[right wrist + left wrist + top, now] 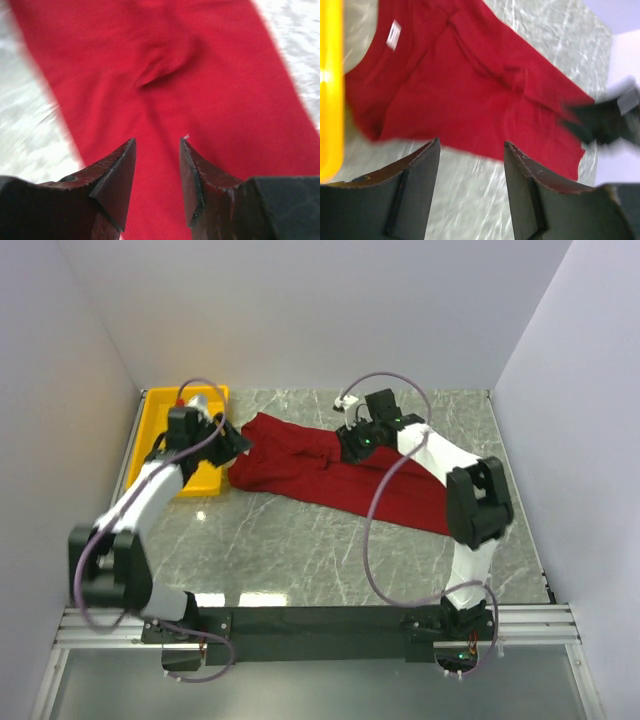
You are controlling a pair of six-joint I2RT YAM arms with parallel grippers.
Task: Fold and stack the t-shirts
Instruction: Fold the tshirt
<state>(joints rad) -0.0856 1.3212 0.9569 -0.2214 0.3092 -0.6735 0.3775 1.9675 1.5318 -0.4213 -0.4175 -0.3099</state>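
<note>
The left gripper (471,167) is seen with its fingers (417,172) set moderately apart. Nothing is held between them, and bare table (465,200) shows through the gap. The near edge of the shirt (470,85) lies just beyond the fingertips and is not gripped. In the top view this gripper (236,446) is placed at the shirt's left end, just beside the tray (160,420). The right gripper (157,150) is likewise found parted, to a somewhat narrower gap, with no cloth pinched between its fingers (117,175). It is held directly over the shirt (165,60), where a small raised crease is noted just ahead of the tips; whether the tips touch the cloth cannot be told. From above, the right gripper (352,443) is located over the upper middle of the shirt. The shirt (300,468), dark red, is laid on the table (300,550) as a long, rumpled band running from beside the tray's right edge down toward the right arm's elbow. A small white label (393,35) is recorded at the neck, at the end nearest the tray (330,90). The tray, yellow, is set in the far left corner of the table.
</note>
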